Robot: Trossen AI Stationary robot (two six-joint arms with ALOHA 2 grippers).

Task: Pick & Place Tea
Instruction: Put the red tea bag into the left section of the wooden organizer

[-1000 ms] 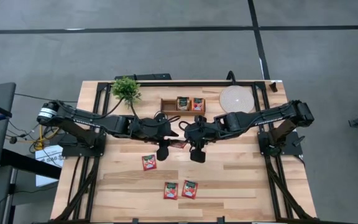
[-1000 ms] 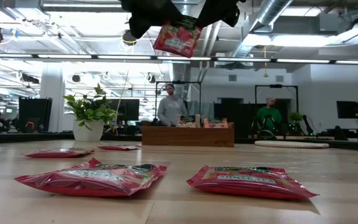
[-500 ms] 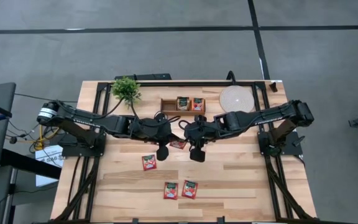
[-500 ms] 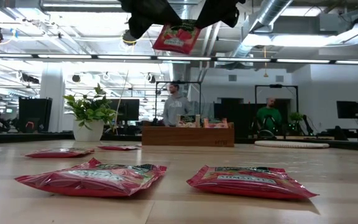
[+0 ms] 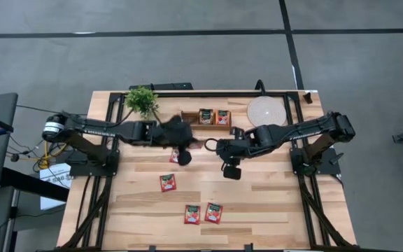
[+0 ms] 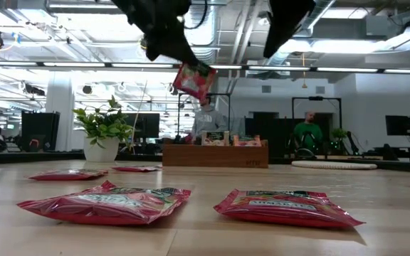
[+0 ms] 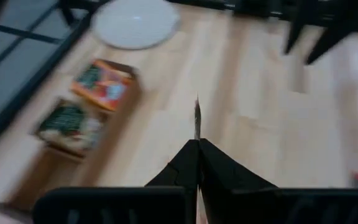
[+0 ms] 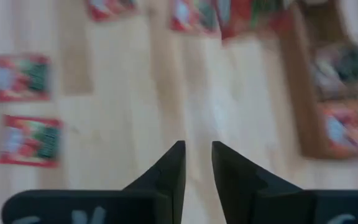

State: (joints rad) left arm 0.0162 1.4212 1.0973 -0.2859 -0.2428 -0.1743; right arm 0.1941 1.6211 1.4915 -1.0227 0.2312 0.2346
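**First:** Above the table's middle, on the wooden box's side: left gripper (image 7: 197, 143), fingers pressed together on one red tea packet (image 6: 194, 80) (edge-on and thin as a blade in the left wrist view). Carried clear of the boards, hanging tilted below the fingers.

**Second:** And the other pincer?

**First:** Right gripper (image 8: 197, 155), raised near the left one, on the round plate's side. Fingers (image 8: 170, 169) slightly apart. Nothing gripped.

**Second:** Stock further out?

**First:** One wooden box (image 5: 189, 117) at the far edge, between the potted plant (image 5: 142, 100) and the round plate (image 5: 266, 110). Inside, side by side: green-labelled packet (image 5: 206, 116), orange-labelled packet (image 5: 222, 117). Plate bare.

**Second:** Loose items?

**First:** Three red packets lying flat on the near half of the table (image 5: 271, 203). One single packet (image 5: 167, 183), well below the left gripper. One pair just beside each other nearer the front edge: first of the pair (image 5: 192, 214), second of the pair (image 5: 213, 212).

**Second:** Beyond the table?

**First:** Two people standing in the room behind (low view only), well apart from both arms.
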